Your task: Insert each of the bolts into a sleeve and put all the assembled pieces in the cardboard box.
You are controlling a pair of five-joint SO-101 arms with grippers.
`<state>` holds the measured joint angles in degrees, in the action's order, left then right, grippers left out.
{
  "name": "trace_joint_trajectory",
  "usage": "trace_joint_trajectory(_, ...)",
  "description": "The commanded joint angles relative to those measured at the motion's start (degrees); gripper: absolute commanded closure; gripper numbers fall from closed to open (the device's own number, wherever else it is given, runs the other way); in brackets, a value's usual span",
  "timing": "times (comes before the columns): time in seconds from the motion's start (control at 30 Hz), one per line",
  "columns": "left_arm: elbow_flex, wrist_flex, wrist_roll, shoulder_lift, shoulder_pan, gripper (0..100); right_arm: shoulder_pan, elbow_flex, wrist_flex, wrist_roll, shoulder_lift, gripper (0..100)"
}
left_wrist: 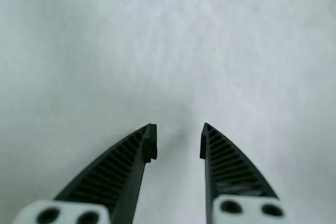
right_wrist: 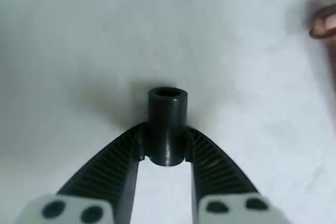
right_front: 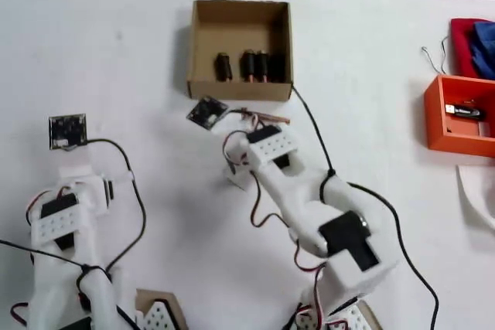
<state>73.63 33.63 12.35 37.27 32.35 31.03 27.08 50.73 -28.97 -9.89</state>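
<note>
A black sleeve (right_wrist: pixel 167 109) stands upright on the white table, hollow end up, with my right gripper (right_wrist: pixel 166 142) shut on its lower half. A copper-coloured piece (right_wrist: pixel 324 24), maybe a bolt, lies at the edge of the right wrist view. In the high view the right arm (right_front: pixel 271 148) sits just in front of the cardboard box (right_front: pixel 203 44), where three dark assembled pieces (right_front: pixel 249 66) lie side by side. My left gripper (left_wrist: pixel 177 142) is open over bare table with nothing between its fingers. The left arm (right_front: pixel 66 210) is at the near left.
An orange tray (right_front: pixel 441 125) holding a small black item stands at the right edge, with red and blue cloth (right_front: pixel 472 44) behind it. Black cables (right_front: pixel 313 133) trail from both arms. White table stretches left of the box.
</note>
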Motion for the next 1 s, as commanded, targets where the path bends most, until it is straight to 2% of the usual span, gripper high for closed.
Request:
trace_joint_trajectory(0.0, 0.1, -0.9, 0.3, 0.6, 0.0, 84, 0.0, -6.9, 4.0, 1.7, -2.6, 84.9)
trace_joint_trajectory(0.23, 0.1, -0.9, 0.3, 0.6, 0.0, 84, 0.0, -11.0, 6.1, 2.3, -3.6, 88.6)
trace_joint_trajectory(0.97, 0.1, -0.9, 0.3, 0.6, 0.0, 84, -0.5, -10.7, 5.8, 1.9, -4.3, 88.5)
